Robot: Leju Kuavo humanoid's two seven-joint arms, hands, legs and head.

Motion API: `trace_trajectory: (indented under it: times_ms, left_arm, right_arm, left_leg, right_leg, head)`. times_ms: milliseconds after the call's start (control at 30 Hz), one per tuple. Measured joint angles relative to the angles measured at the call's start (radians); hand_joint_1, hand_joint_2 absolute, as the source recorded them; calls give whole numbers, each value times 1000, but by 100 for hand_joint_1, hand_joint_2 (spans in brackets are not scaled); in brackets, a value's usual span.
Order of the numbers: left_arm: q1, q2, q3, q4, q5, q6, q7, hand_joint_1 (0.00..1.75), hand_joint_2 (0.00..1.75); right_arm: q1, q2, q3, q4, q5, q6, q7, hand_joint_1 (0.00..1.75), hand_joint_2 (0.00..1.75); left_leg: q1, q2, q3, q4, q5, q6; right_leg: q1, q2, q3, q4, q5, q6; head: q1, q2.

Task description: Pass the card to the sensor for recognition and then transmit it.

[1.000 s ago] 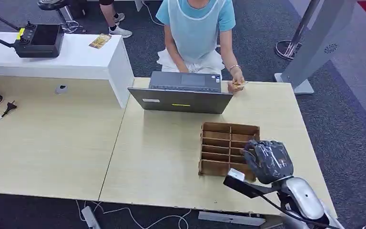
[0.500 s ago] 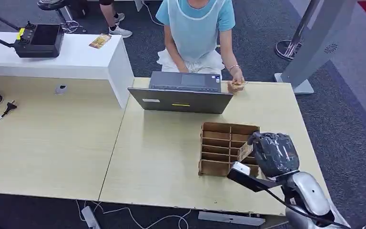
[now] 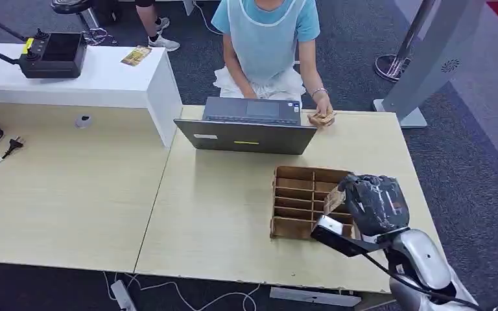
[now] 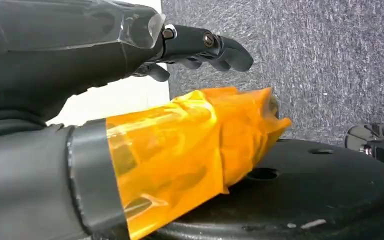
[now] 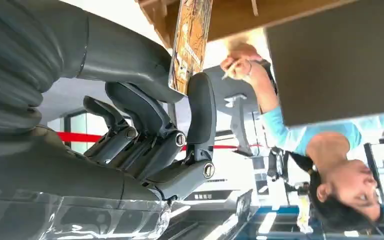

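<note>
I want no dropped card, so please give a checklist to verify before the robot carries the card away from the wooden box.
1. Card pinched by right hand: ok, thumb and finger on both faces.
2. Card lifted clear of wooden organizer: cannot tell, its far end is still at the box.
3. Sensor location: cannot tell, none identifiable.
4. Path past the laptop: ok.
5. Person's hand holds another card at the table edge: not ok, keep distance.
6. Left hand empty: ok.
</note>
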Motion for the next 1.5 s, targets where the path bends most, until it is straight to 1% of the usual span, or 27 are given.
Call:
trace_trajectory:
  times_ms: [300, 533, 733, 967, 1067, 1300, 1400, 1500]
  left_arm:
    - [0, 0, 5, 0, -1, 0, -6, 0, 0]
    - [0, 0, 11, 0, 0, 0, -15, 0, 0]
    - [0, 0, 11, 0, -5, 0, -16, 0, 0]
    - [-1, 0, 11, 0, -10, -3, -24, 0, 0]
    - [-2, 2, 11, 0, -17, -3, -24, 0, 0]
    - [-4, 8, 9, 0, -38, -8, -25, 0, 0]
    - [-4, 10, 8, 0, -39, -13, -27, 0, 0]
    - [-5, 10, 5, 0, -45, -16, -28, 0, 0]
  right_arm:
    - [-39, 13, -10, -22, -23, -53, -31, 175, 175]
    - [-108, 31, -11, -28, -32, -74, -53, 175, 175]
    - [-206, 45, -6, -26, -50, -67, -59, 175, 175]
    - [-349, 75, 14, 5, -64, -15, -56, 175, 175]
    - [-415, 92, 24, 32, -74, 1, -45, 175, 175]
    - [-572, 172, 67, 133, -74, 27, 6, 175, 175]
    - [-630, 202, 84, 183, -74, 39, 18, 175, 175]
    - [-704, 237, 103, 255, -76, 64, 38, 175, 175]
  left_leg:
    - [0, 0, 0, 0, 0, 0]
    - [0, 0, 0, 0, 0, 0]
    - [0, 0, 0, 0, 1, 0]
    - [0, 0, 0, 0, 2, -1]
    - [0, 0, 0, 0, 2, -1]
    - [0, -1, 0, 0, 3, -1]
    - [0, -1, -1, 0, 4, -1]
    - [0, 0, 0, 0, 4, -1]
  right_leg:
    - [0, 0, 0, 0, 0, 0]
    - [0, 0, 0, 0, 0, 0]
    - [0, 0, 0, 0, 1, 0]
    - [0, 0, 0, 0, 1, -1]
    - [0, 0, 0, 1, 1, -1]
    - [0, 0, 0, 1, 1, 0]
    - [0, 0, 0, 1, 2, 0]
    - [0, 0, 0, 1, 2, 0]
  head:
    - [0, 0]
    - [0, 0]
    - [0, 0]
    - [0, 0]
    - [0, 0]
    - [0, 0]
    - [0, 0]
    - [0, 0]
